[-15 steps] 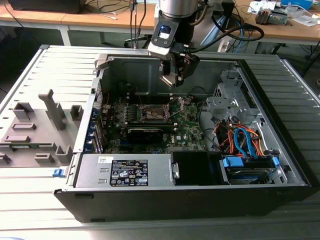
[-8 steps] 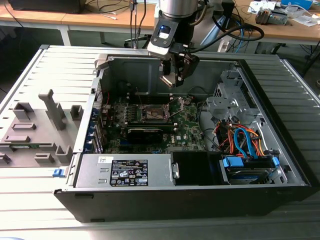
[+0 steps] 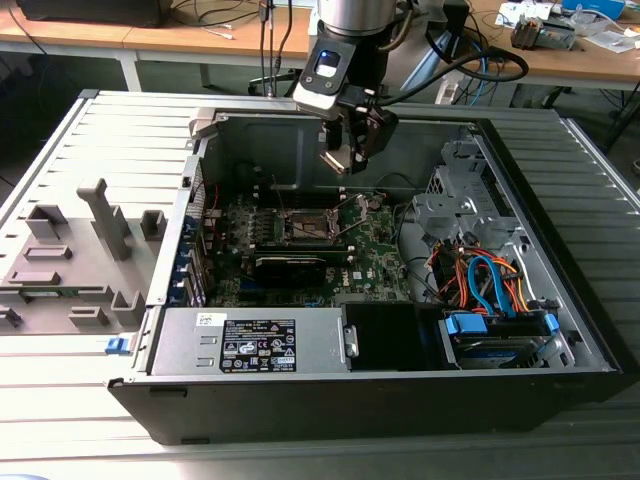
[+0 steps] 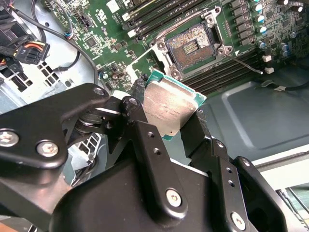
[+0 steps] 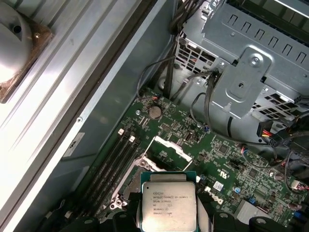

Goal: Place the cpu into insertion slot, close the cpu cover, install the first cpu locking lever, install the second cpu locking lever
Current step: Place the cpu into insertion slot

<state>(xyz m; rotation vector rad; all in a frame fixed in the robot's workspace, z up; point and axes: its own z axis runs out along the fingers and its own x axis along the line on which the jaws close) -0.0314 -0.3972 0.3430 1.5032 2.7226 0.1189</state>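
Metal shines on the flat top of the cpu (image 4: 166, 107), and a green edge runs round it. The gripper (image 4: 170, 112) has it pinched tight between two black fingers (image 4: 145, 133), one on each side. The cpu hangs in the air and touches nothing but those fingers. In the second wrist view it is tilted.

The insertion slot (image 4: 192, 46) lies on the green board (image 4: 104, 29), well apart from the cpu. Its brown middle shows and nothing sits inside it. In the first wrist view the cpu cover (image 5: 166, 146), a thin silver frame, looks lifted up at one side of the slot. Long black slots (image 4: 154, 19) run beside it.

In the exterior view the gripper (image 3: 345, 155) is in the upper middle of the frame, over the back part of the open computer case (image 3: 590, 340). The slot (image 3: 305, 222) is near the middle of the frame, lower than the cpu (image 3: 334, 160). A silver box (image 3: 250, 340) fills the lower left of the case. Orange and blue wires (image 3: 480, 280) bunch up at the right side. The case lies on a grey ribbed surface (image 3: 60, 130). Grey holders (image 3: 100, 215) stand on it at the left of the frame.
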